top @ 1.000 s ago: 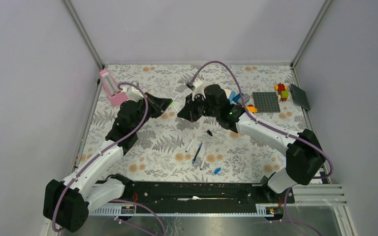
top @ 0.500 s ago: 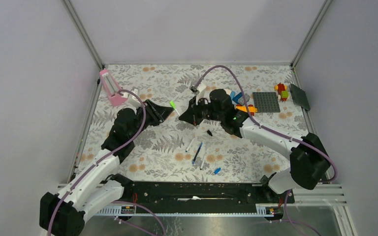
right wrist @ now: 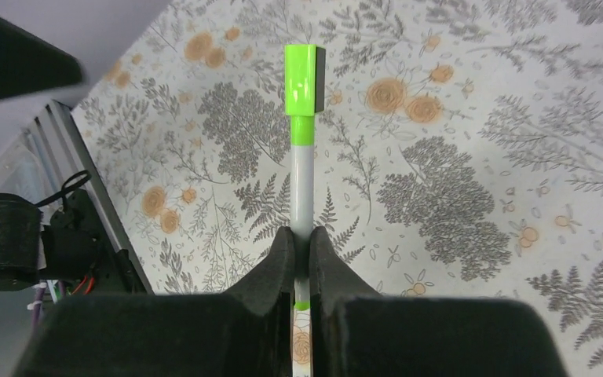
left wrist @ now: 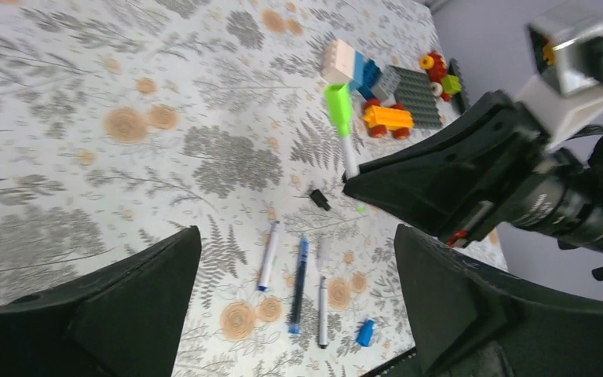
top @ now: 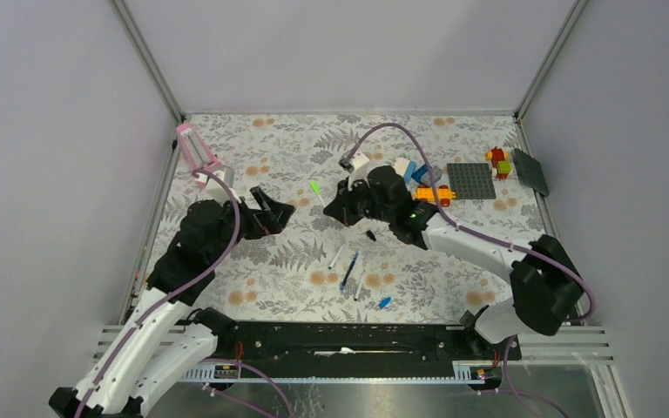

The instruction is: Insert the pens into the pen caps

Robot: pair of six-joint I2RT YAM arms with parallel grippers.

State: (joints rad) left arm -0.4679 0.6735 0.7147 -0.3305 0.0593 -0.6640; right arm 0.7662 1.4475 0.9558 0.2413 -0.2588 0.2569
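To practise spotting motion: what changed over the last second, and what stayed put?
The left tool, open and empty, drew back toward the near-left, away from the white-barrelled pen with the bright green plastic cap. The right tool stays clamped on that pen's barrel. The three loose pens, small black cap and light blue cap did not move.

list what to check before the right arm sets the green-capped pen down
1. Right gripper shut on the white-barrelled pen: ok.
2. Green cap on the pen's end, in line with the barrel: ok. Fully clicked home: cannot tell.
3. Left gripper open, holding nothing, apart from the pen: ok.
4. Three loose pens lying together on the table, away from the held pen: ok.
5. Black cap and light blue cap in sight for later: ok.
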